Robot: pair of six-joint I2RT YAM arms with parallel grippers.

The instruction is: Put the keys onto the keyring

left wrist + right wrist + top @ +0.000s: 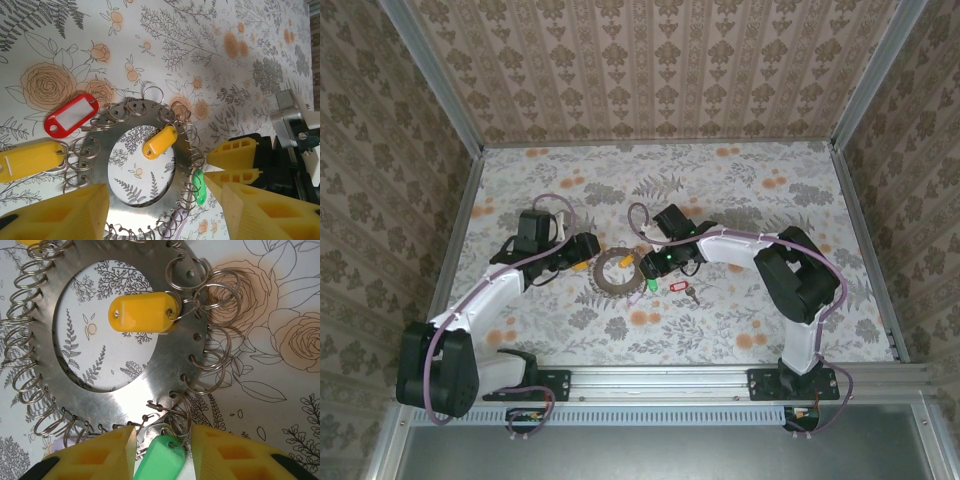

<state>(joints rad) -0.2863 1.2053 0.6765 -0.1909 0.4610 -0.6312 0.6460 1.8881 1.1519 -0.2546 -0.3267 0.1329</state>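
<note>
The keyring (609, 277) is a flat metal loop (150, 375) with several small split rings round its rim and a yellow tag (142, 312) in its hole. My right gripper (163, 432) is at its edge. The green tag (160, 460) fills the gap between the fingers, and the silver key (148, 436) is beside it. A red-tagged key (673, 288) lies on the table right of the loop. My left gripper (162, 189) stands open with its yellow fingers (65, 212) wide apart over the loop (117, 200). Another red tag (70, 115) hangs on the rim there.
A second yellow tag (27, 160) hangs on the loop's left rim. A purple tag hangs on the loop's rim. My right gripper (207, 168) shows in the left wrist view, beside the green tag (200, 187). Patterned walls (650, 70) enclose the floral table (720, 190).
</note>
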